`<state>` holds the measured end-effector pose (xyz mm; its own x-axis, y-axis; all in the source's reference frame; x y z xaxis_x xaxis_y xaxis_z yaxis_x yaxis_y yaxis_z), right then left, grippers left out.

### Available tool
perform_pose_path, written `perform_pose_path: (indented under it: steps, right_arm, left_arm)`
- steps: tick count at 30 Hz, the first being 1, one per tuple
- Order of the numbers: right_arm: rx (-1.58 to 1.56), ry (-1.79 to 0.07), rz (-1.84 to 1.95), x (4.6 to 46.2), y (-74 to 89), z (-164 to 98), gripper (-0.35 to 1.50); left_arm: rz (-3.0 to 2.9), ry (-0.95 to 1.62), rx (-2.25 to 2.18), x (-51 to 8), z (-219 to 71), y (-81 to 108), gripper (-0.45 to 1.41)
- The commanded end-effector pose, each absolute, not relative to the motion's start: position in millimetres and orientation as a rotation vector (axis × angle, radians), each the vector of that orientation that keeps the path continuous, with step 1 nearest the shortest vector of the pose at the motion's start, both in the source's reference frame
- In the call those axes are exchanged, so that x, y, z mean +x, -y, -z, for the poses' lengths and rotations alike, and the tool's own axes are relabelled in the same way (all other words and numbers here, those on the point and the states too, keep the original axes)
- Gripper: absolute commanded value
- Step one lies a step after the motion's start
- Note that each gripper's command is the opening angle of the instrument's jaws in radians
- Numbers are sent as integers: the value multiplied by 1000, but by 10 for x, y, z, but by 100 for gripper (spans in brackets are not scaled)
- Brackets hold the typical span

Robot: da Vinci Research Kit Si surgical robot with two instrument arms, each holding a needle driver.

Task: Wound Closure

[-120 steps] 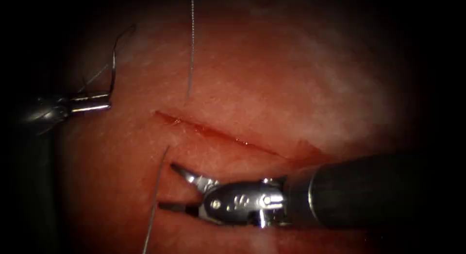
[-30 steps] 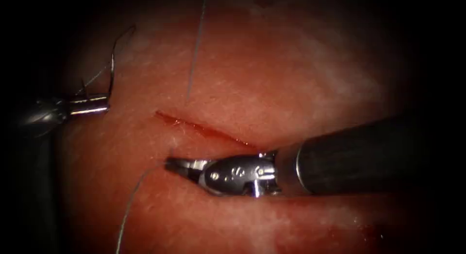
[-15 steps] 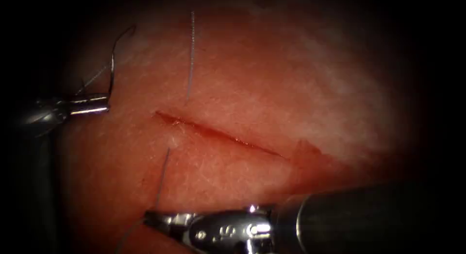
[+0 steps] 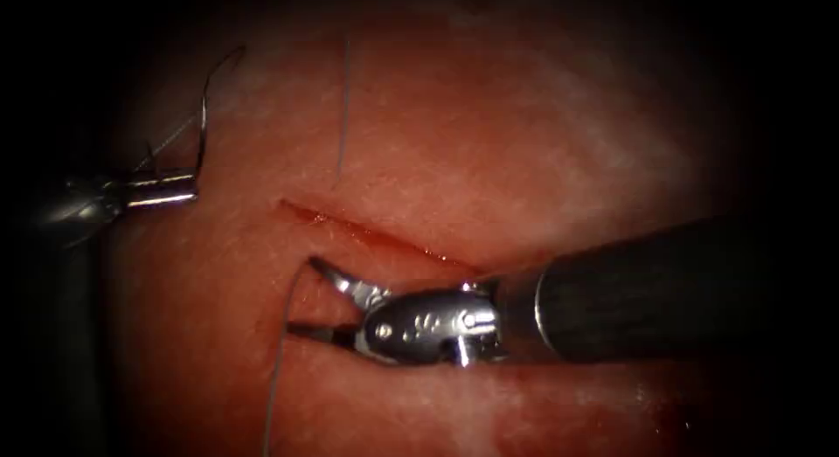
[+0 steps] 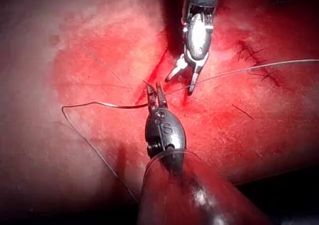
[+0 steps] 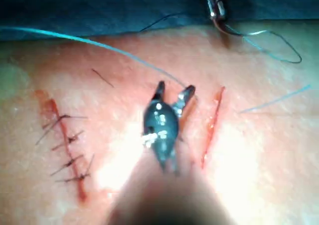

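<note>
Steel needle (image 4: 204,103) is clear of the tissue (image 4: 489,142), held near one end of its curve in the closed left tool (image 4: 179,188) at the far left. The right tool (image 4: 301,300) sits just near-side of the cut (image 4: 376,236), its jaws spread wide around the thread (image 4: 278,370) and clamping nothing. Thread enters the tissue on the far side of the cut's left end and leaves on the near side: one bite is through. The cut lies open along its length; no knot shows there. In the right wrist view a second, stitched cut (image 6: 65,145) lies well apart.
</note>
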<state>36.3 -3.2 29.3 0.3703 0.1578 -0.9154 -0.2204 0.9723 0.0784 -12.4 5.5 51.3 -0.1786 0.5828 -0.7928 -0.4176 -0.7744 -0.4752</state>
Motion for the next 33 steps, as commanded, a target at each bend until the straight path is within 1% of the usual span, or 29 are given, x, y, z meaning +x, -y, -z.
perform_pose_path:
  steps: [1,2,5,7,8,9,20,33]
  right_arm:
    - [-64,-1160,-238,371,40,-309,111]
    - [-62,-1160,-242,372,40,-313,111]
    - [-48,-1162,-240,381,37,-326,94]
    - [-28,-1165,-240,386,36,-328,64]
    - [-8,-1174,-232,389,37,-328,-12]
    - [5,-1183,-222,389,38,-328,-35]
    - [30,-1182,-217,375,49,-315,-35]
    - [49,-1194,-213,382,65,-286,-35]
  left_arm:
    - [-1999,203,-1441,-130,-517,-42,-45]
    - [-1999,203,-1441,-130,-517,-42,-45]
    - [-1994,207,-1439,-130,-518,-42,-45]
    - [-1994,207,-1439,-129,-518,-42,-45]
    - [-1994,207,-1439,-129,-518,-42,-45]
    - [-1994,207,-1439,-129,-518,-42,-45]
    - [-1994,208,-1440,-129,-518,-43,-45]
    - [-1989,211,-1435,-135,-518,-54,-45]
